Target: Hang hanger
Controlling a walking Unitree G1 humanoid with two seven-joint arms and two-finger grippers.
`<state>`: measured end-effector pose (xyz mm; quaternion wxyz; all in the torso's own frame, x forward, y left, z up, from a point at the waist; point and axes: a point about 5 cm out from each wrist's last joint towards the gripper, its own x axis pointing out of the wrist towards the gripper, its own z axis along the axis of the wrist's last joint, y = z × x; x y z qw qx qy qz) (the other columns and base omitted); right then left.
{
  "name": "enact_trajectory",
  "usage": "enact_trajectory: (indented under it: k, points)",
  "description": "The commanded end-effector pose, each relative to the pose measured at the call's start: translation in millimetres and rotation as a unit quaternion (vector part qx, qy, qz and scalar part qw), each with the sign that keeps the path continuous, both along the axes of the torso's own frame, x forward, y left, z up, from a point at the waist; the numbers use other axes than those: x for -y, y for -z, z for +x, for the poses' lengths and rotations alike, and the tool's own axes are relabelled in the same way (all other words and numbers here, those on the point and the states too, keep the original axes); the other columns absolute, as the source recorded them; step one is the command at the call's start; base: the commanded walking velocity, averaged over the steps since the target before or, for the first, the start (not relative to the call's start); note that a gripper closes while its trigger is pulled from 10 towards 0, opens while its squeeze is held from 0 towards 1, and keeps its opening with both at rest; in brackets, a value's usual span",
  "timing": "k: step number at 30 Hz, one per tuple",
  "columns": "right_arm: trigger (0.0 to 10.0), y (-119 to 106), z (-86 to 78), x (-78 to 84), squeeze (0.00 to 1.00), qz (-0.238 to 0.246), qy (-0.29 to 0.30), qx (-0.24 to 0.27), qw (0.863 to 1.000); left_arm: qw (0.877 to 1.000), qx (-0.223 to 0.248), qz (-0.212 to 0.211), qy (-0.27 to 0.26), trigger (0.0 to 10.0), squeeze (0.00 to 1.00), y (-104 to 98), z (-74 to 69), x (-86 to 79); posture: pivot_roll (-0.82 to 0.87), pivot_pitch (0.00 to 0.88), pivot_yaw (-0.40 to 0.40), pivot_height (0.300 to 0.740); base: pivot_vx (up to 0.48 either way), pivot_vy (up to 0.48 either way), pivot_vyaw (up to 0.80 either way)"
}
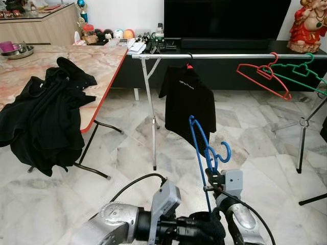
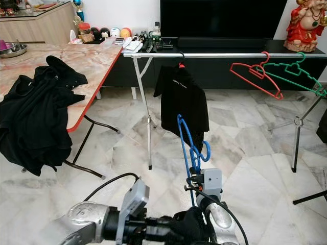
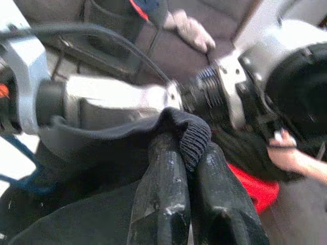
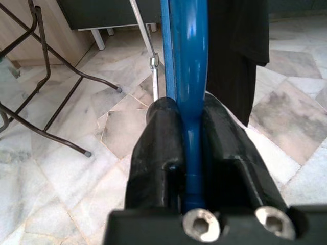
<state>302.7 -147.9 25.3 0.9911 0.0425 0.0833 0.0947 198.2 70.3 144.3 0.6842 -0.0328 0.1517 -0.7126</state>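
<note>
A blue plastic hanger (image 1: pixel 201 145) stands upright in front of me, hook (image 1: pixel 225 151) pointing right. My right gripper (image 4: pixel 190 109) is shut on it near the hook, low in the eye views (image 1: pixel 210 177). My left arm (image 1: pixel 120 223) reaches across to the right wrist. The left gripper (image 3: pixel 186 145) is shut on a dark garment with a ribbed hem (image 3: pixel 194 140), which bunches as black cloth (image 1: pixel 204 227) below the hanger. The silver clothes rail (image 1: pixel 225 55) runs across ahead, and a black T-shirt (image 1: pixel 186 102) hangs from it.
A red hanger (image 1: pixel 260 75) and a green hanger (image 1: pixel 301 71) hang on the rail's right part. To the left stands a marble-top table (image 1: pixel 99 61) with a heap of black clothes (image 1: pixel 41 115). Rail legs (image 1: pixel 151 117) stand on the tiled floor. A person's hand (image 3: pixel 288 155) is close by.
</note>
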Motion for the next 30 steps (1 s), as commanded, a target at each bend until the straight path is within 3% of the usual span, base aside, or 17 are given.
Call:
enact_trajectory:
  k: [1,4,6,8,9,10,11,14,19,22,25,27,30]
  points:
    - [10.0,-2.8,3.0,-0.5,0.00,-0.001,0.015,0.004,1.000,0.999,-0.001,0.002,0.049,0.0,0.00,-4.2,-13.1,-1.7,0.07,0.072,0.009,0.740,0.000,0.000,0.00]
    - [10.0,-9.8,9.7,2.1,0.00,0.015,0.055,0.012,0.998,0.996,-0.004,0.019,0.092,0.0,0.00,-6.5,-23.0,-7.2,0.08,0.071,0.010,0.740,0.000,0.000,0.00]
    - [10.0,-14.8,14.9,14.5,0.00,0.032,0.101,0.013,0.994,0.994,-0.004,0.023,0.103,0.0,0.00,-6.9,-26.4,-5.9,0.08,0.070,0.011,0.740,0.000,0.000,0.00]
    - [10.0,-19.3,18.1,28.5,0.00,0.063,0.156,0.017,0.986,0.993,-0.009,0.027,0.117,0.0,0.00,-5.9,-30.9,-4.0,0.08,0.069,0.012,0.740,0.000,0.000,0.00]
    - [10.0,-23.1,20.2,42.3,0.00,0.105,0.212,0.019,0.972,0.991,-0.014,0.027,0.128,0.0,0.00,-4.6,-35.3,-2.6,0.07,0.069,0.014,0.740,0.000,0.000,0.00]
    - [10.0,-23.1,20.2,42.3,0.00,0.105,0.212,0.019,0.972,0.991,-0.014,0.027,0.128,0.0,0.00,-4.6,-35.3,-2.6,0.07,0.069,0.014,0.740,0.000,0.000,0.00]
    - [10.0,-25.9,22.4,52.8,0.00,0.145,0.248,0.017,0.958,0.991,-0.016,0.028,0.130,0.0,0.00,-4.3,-36.7,-2.6,0.08,0.069,0.014,0.740,0.000,0.000,0.00]
    - [10.0,-29.6,26.0,58.8,0.00,0.184,0.269,0.015,0.945,0.991,-0.018,0.029,0.129,0.0,0.00,-4.5,-36.3,-3.2,0.08,0.071,0.011,0.740,0.000,0.000,0.00]
    - [10.0,-37.0,32.5,57.4,0.00,0.186,0.256,0.022,0.948,0.991,-0.019,0.030,0.127,0.0,0.00,-4.9,-36.3,-4.4,0.08,0.070,0.010,0.740,0.000,0.000,0.00]
    - [10.0,-35.4,32.6,52.8,0.00,0.163,0.226,0.017,0.960,0.991,-0.017,0.021,0.133,0.0,0.00,-7.9,-37.0,-2.8,0.08,0.069,0.010,0.740,0.000,0.000,0.00]
    - [10.0,-24.8,30.3,33.8,0.00,0.143,0.144,-0.020,0.979,0.992,-0.017,0.005,0.127,0.0,0.00,-10.8,-36.5,-0.2,0.08,0.069,0.009,0.740,0.000,0.000,0.00]
    - [10.0,-15.2,25.8,17.8,0.00,0.104,0.076,-0.050,0.990,0.994,-0.015,-0.001,0.107,0.0,0.00,-10.6,-31.4,1.4,0.08,0.070,0.008,0.740,0.000,0.000,0.00]
    - [10.0,-5.1,19.5,7.4,0.00,0.091,0.044,-0.079,0.992,0.999,-0.001,-0.006,0.054,0.0,0.00,-8.0,-16.4,2.0,0.08,0.069,0.006,0.740,0.000,0.000,0.00]
